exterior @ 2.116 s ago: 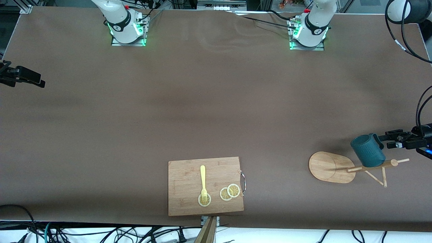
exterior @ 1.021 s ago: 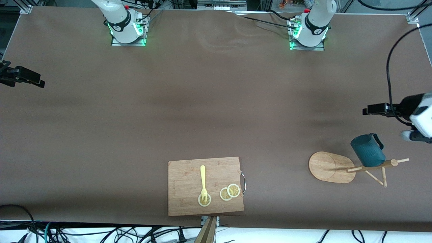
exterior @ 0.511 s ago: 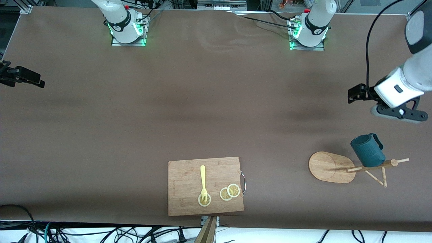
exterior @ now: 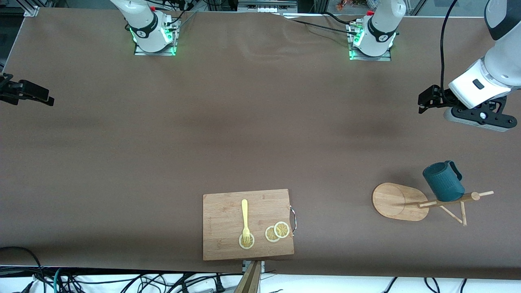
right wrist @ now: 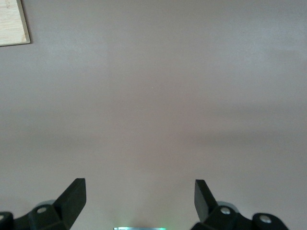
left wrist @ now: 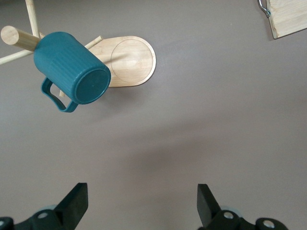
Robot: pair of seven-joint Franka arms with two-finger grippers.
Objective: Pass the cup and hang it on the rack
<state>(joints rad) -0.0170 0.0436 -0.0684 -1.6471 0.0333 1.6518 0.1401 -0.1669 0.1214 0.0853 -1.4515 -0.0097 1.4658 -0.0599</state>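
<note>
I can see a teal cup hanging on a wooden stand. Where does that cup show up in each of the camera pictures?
Front view: the cup hangs on the rack toward the left arm's end of the table, low in the picture.
Left wrist view: the cup sits in the upper corner, bottom facing the camera.
Right wrist view: not in it.
Shared landmark: the rack's oval base, beside the cup in both views.

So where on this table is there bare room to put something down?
Bare table runs wide from the arm bases down to the cutting board, and between the board and the rack. It is crowded around the rack's pegs, where the cup hangs, and on the board's fork and lemon-slice part.
</note>
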